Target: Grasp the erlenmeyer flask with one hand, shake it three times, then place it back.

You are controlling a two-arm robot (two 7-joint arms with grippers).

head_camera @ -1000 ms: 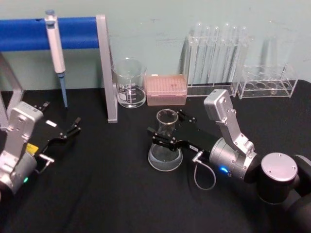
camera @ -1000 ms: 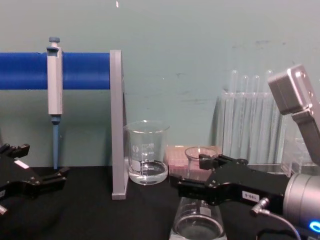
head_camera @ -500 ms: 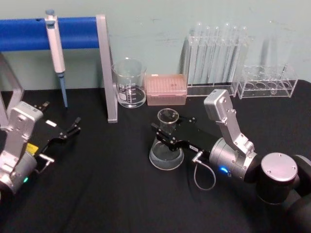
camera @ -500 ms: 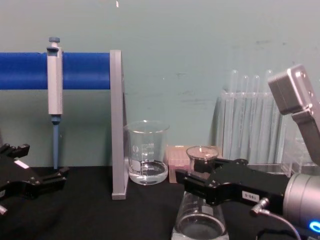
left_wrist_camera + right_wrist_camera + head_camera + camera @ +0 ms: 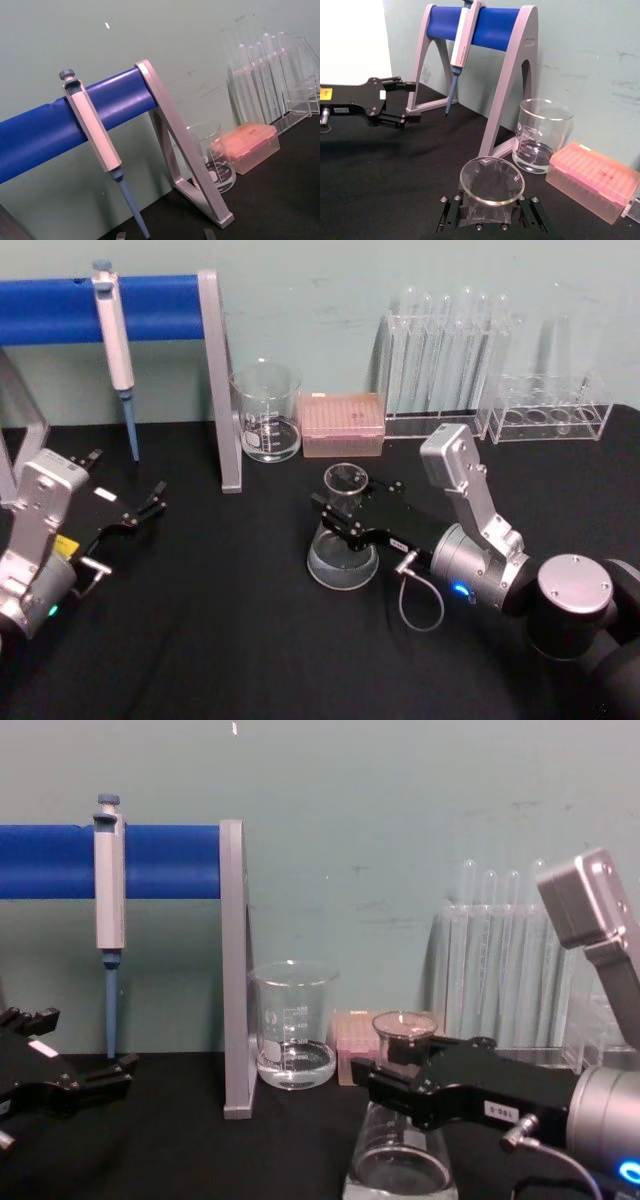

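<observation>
Glass erlenmeyer flask [image 5: 341, 558] upright at frame centre, neck clenched by black right gripper [image 5: 338, 512]. Idle at left edge, left gripper [image 5: 154, 498], fingers parted.

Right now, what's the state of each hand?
Left hand: open, holding nothing.
Right hand: closed on the neck of the erlenmeyer flask.

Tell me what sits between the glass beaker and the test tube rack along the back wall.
A pink plastic box stands between the beaker and the test tube rack, as the head view shows.
</observation>
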